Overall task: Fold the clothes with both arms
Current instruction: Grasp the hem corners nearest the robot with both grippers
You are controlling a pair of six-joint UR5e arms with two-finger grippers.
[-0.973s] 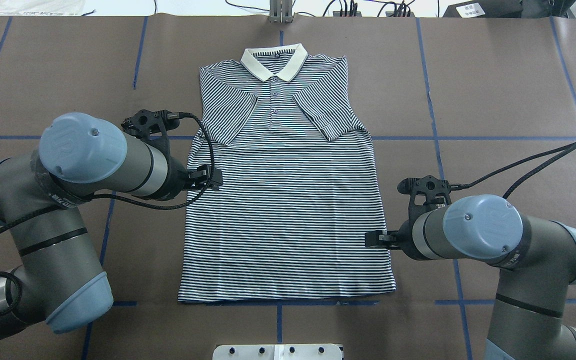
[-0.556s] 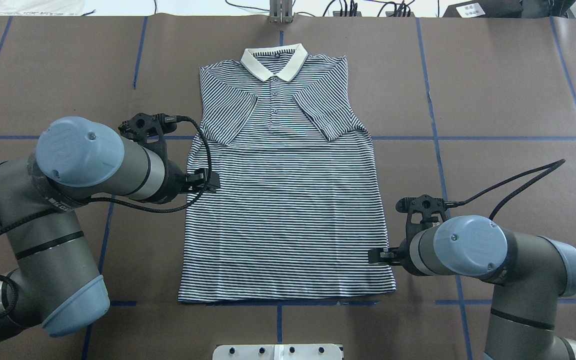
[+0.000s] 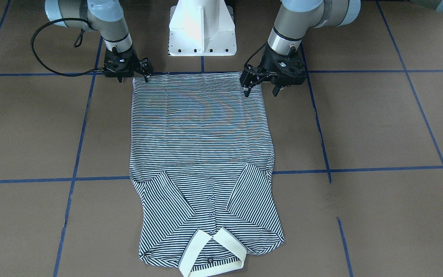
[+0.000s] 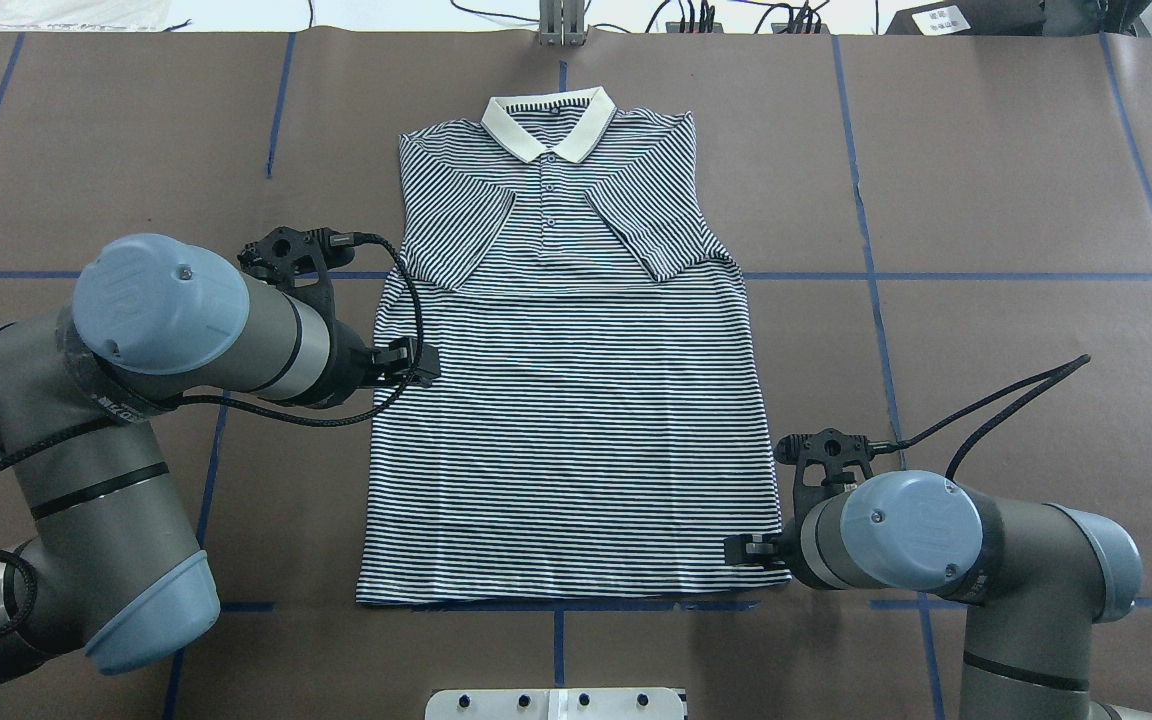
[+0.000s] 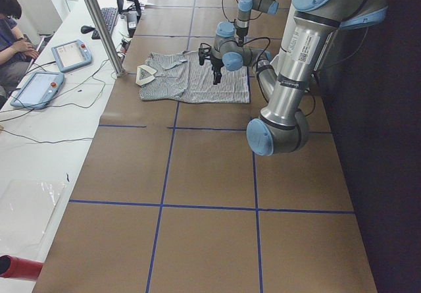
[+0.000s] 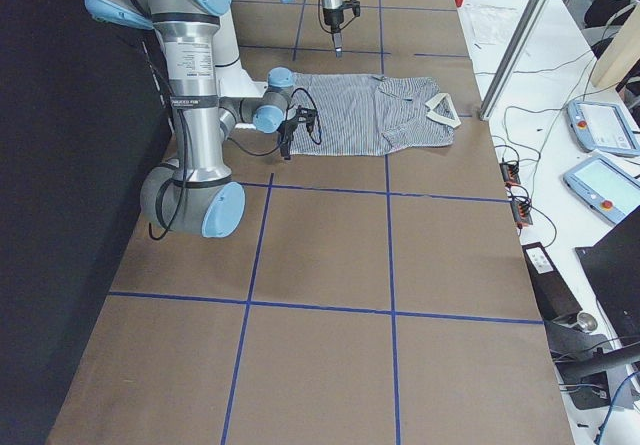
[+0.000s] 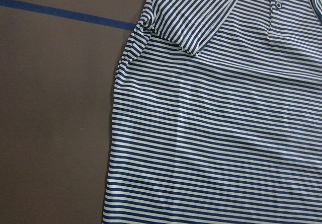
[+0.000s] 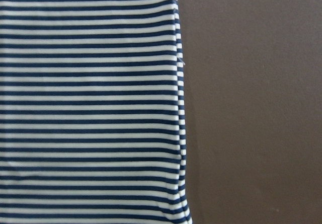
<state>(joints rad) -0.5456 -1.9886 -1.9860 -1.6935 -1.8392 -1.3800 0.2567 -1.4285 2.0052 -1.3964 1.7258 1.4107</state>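
1. The shirt point(image 4: 576, 400) is lying flat and face up in the middle of the bench point(image 4: 986, 200). Its cream collar point(image 4: 548, 120) is pointing away from the robot and its hem is sitting nearest the base point(image 3: 202, 27).
2. Both sleeves point(image 4: 456, 230) are lying folded inward across the chest, with a gap between them at the placket.
3. The left claw point(image 3: 260, 90) is hovering over the shirt's edge on the robot's left, just below the folded sleeve. It is pointing down with its fingers spread wide and gripping nothing.
4. The left wrist view is showing that side edge, the sleeve tip and bare bench beside them.
5. The right claw point(image 4: 744, 548) is sitting at the hem corner on the robot's right. From the front-facing view its fingers seem to be parted, with one over the corner. I cannot tell whether it is touching the cloth.
6. The right wrist view is showing the shirt's straight side edge against bare bench.
7. The left arm point(image 4: 196, 320) is reaching in from the left, and the right arm point(image 4: 936, 530) is bending low beside the hem.
8. Blue tape lines point(image 4: 936, 276) are crossing the brown bench cover.
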